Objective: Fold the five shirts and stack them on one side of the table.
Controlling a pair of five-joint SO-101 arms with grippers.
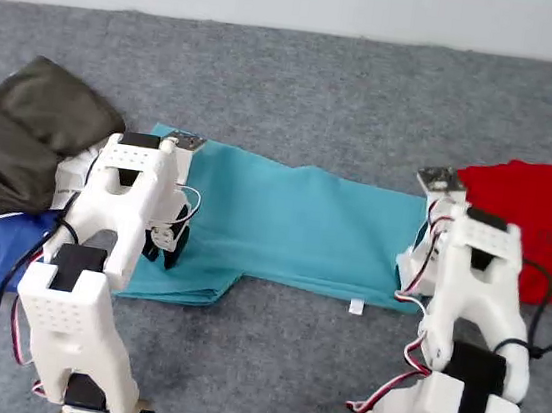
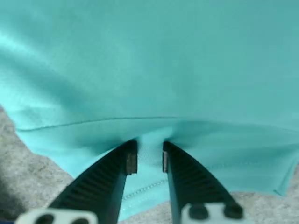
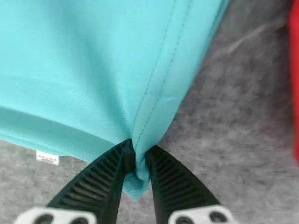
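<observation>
I have the right hand (image 3: 135, 162) pinching an edge of the teal shirt (image 1: 295, 219) lying across the counter (image 1: 320, 91); the left's shallow bite may slip, spoiling the fold.

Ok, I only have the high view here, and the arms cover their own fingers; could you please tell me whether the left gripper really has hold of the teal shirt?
Observer: No. The left wrist view shows the left gripper with its fingers apart on the teal shirt, close to the hemmed edge.
Operator: Thank you. And the right one?
Observer: The right gripper is shut on the shirt's stitched edge, and the cloth gathers into a ridge at the pinch.
Operator: Is it touching the red shirt?
Observer: No. The red shirt lies apart from it, with bare grey table between them.
</observation>
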